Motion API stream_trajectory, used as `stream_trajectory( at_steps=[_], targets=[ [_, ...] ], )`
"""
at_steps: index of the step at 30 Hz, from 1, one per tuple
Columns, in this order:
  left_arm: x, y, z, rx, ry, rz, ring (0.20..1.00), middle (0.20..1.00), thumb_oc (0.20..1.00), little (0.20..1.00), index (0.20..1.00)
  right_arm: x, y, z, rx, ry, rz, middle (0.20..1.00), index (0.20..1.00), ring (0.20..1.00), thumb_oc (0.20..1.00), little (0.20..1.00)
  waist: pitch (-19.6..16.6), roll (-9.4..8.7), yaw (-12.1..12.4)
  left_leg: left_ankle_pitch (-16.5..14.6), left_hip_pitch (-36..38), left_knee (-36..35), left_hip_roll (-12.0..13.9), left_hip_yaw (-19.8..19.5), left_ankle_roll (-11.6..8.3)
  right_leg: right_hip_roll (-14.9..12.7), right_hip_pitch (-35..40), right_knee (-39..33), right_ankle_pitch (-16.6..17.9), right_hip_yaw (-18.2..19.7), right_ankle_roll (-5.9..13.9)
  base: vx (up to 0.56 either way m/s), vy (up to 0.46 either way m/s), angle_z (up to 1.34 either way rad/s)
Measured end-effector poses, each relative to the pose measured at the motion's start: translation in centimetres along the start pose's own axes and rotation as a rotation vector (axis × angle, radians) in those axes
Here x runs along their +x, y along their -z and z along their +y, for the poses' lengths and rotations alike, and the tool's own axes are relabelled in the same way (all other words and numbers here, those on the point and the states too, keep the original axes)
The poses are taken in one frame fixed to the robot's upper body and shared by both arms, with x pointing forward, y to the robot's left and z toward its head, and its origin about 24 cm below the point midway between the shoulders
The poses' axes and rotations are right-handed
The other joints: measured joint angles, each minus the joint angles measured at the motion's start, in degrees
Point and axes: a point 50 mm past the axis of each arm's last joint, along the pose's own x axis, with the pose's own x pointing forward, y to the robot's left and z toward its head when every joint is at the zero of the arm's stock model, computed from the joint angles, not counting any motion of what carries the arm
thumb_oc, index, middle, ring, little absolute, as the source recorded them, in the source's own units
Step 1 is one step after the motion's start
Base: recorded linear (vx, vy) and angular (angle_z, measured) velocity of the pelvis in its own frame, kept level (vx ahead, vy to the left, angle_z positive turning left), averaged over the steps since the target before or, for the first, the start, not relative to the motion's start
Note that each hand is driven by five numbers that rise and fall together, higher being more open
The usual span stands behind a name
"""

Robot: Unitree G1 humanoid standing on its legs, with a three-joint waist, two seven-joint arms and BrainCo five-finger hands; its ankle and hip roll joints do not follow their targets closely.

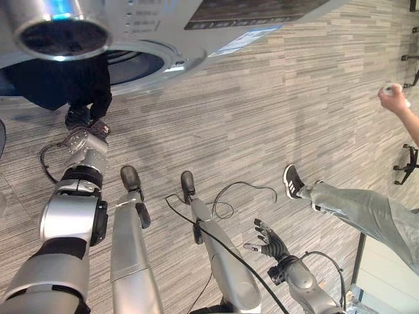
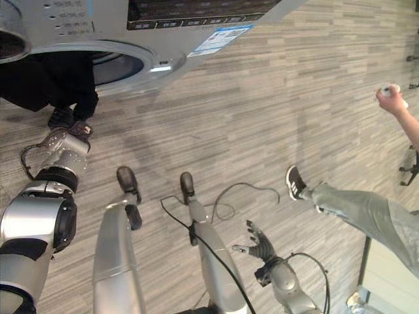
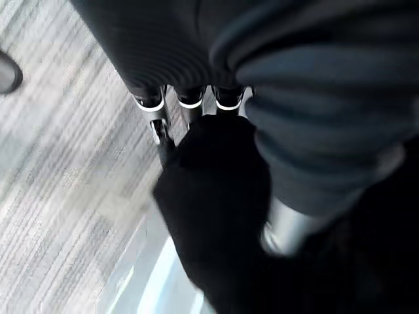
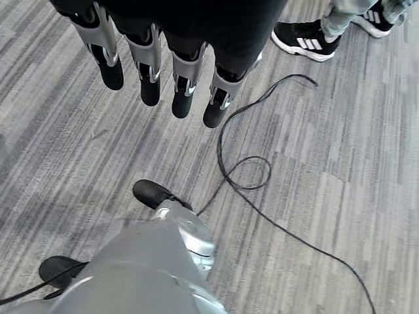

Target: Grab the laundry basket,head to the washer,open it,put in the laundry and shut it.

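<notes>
Carpet in grey striped planks runs under you, out to the washer. Nearer, at your right, a person's grey-trousered leg and black sneaker stretch in, their hand raised farther back. Your right hand hangs low, fingers spread straight over bare floor. Your left hand is below the washer's open porthole, fingers curled on the black garment draping from it.
</notes>
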Motion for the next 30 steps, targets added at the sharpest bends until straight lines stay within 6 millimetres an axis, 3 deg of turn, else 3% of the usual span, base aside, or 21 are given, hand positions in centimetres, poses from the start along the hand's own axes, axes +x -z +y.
stream_trajectory(
  at_steps=[3,6,13,17,18,21,22,23,24,25,27,29,30],
  targets=[
    [-0.3,1.0,-0.4,-0.008,0.012,0.020,0.200,0.200,0.200,0.200,0.200,-0.2,0.4,-0.2,-0.005,0.002,0.015,1.000,1.000,1.000,1.000,1.000,-0.01,-0.02,0.21,0.00,2.74,-1.08,-0.06,0.62,0.01,-0.23,2.48,-1.38,0.94,0.05,-0.78,0.01,-0.027,-0.01],
    [-0.6,2.9,0.4,-0.009,0.001,0.055,0.200,0.200,0.200,0.200,0.200,-0.1,0.4,-0.3,-0.009,0.003,0.016,1.000,1.000,1.000,1.000,1.000,0.01,0.02,0.92,0.11,6.46,-2.84,-0.09,1.45,-0.28,-0.52,5.55,-2.80,1.34,0.32,-1.29,0.00,-0.045,-0.05],
    [-0.4,2.6,1.6,-0.032,-0.036,0.047,0.200,0.200,0.200,0.200,0.200,-0.3,1.7,-1.1,-0.033,0.026,0.076,1.000,1.000,1.000,1.000,1.000,0.01,0.01,2.38,2.66,11.84,-7.49,-0.31,0.98,-3.01,-0.10,9.14,-3.84,1.95,-0.20,-3.20,0.01,-0.098,0.07],
    [-0.3,-0.2,-1.2,-0.116,0.036,-0.014,0.200,0.200,0.200,0.200,0.200,-0.9,4.3,-2.3,-0.055,0.069,0.196,1.000,1.000,1.000,1.000,1.000,0.01,0.02,3.38,4.25,12.81,-9.45,-0.43,0.43,-4.04,0.22,9.56,-4.23,2.27,-0.57,-4.01,-0.01,-0.047,0.09],
    [-0.3,-2.2,-3.6,-0.189,0.086,-0.042,0.200,0.200,0.200,0.200,0.200,-0.8,4.7,-2.6,-0.064,0.079,0.226,1.000,1.000,1.000,1.000,1.000,0.04,0.06,3.25,4.85,12.62,-9.92,-0.52,-0.29,-4.32,0.38,9.55,-4.32,2.41,-1.44,-4.19,-0.01,-0.009,0.15],
    [-1.2,-5.3,-7.2,-0.246,0.201,-0.134,0.200,0.200,0.200,0.200,0.200,-0.6,4.4,-2.6,-0.065,0.080,0.218,1.000,1.000,1.000,1.000,1.000,0.09,0.13,3.35,5.07,12.52,-9.92,-0.52,-0.72,-4.55,0.48,9.66,-4.32,2.40,-1.69,-4.21,-0.03,0.013,0.07],
    [-1.4,-6.2,-8.0,-0.249,0.233,-0.164,0.454,0.454,0.454,0.454,0.454,-0.5,4.2,-2.6,-0.064,0.078,0.208,1.000,1.000,1.000,1.000,1.000,0.15,0.24,3.34,5.06,12.34,-9.82,-0.57,-0.68,-4.55,0.40,9.53,-4.39,2.40,-1.66,-4.20,0.00,0.000,0.00],
    [-1.7,-7.0,-8.6,-0.243,0.258,-0.188,0.454,0.454,0.454,0.454,0.454,-0.4,3.9,-2.5,-0.062,0.074,0.192,1.000,1.000,1.000,1.000,1.000,0.13,0.42,3.25,5.05,11.74,-9.70,-0.60,-0.68,-4.58,0.33,9.03,-4.41,2.32,-1.66,-4.10,0.00,0.000,0.00],
    [-1.8,-7.7,-9.0,-0.254,0.267,-0.209,0.802,0.802,0.802,0.802,0.802,-0.3,3.6,-2.4,-0.061,0.069,0.179,1.000,1.000,1.000,1.000,1.000,0.29,0.64,3.23,5.08,11.16,-9.58,-0.66,-0.67,-4.52,0.24,8.61,-4.55,2.36,-1.67,-4.01,-0.02,0.042,0.01],
    [-1.9,-7.7,-9.1,-0.260,0.270,-0.213,1.000,1.000,1.000,1.000,1.000,-0.2,3.4,-2.3,-0.059,0.064,0.171,1.000,1.000,1.000,1.000,1.000,0.37,0.75,3.28,5.09,10.50,-9.41,-0.76,-0.64,-4.51,0.14,8.02,-4.56,2.43,-1.64,-3.98,-0.07,0.102,0.02],
    [-1.3,-7.6,-7.7,-0.209,0.219,-0.215,1.000,1.000,1.000,1.000,1.000,0.0,2.9,-2.2,-0.056,0.061,0.147,1.000,1.000,1.000,1.000,1.000,0.53,0.96,3.34,4.95,8.98,-8.38,-1.04,-0.91,-4.37,0.02,6.85,-4.61,2.93,-1.40,-4.06,-0.06,0.108,-0.07],
    [-0.1,-6.1,-4.3,-0.114,0.101,-0.158,1.000,1.000,1.000,1.000,1.000,0.4,2.1,-2.4,-0.055,0.065,0.118,1.000,1.000,1.000,1.000,1.000,0.86,1.30,3.24,4.38,7.00,-7.37,-1.08,-0.32,-3.47,-0.35,5.00,-4.67,3.58,-0.17,-3.43,-0.03,0.096,-0.19],
    [0.2,-5.2,-2.5,0.015,0.073,-0.153,1.000,1.000,1.000,1.000,1.000,0.6,1.8,-2.4,-0.056,0.065,0.105,1.000,1.000,1.000,1.000,1.000,1.27,1.85,3.24,3.95,6.43,-6.36,-0.94,-0.40,-2.86,-0.28,4.85,-4.65,3.66,-0.03,-3.30,0.00,0.043,-0.12]
  ],
)
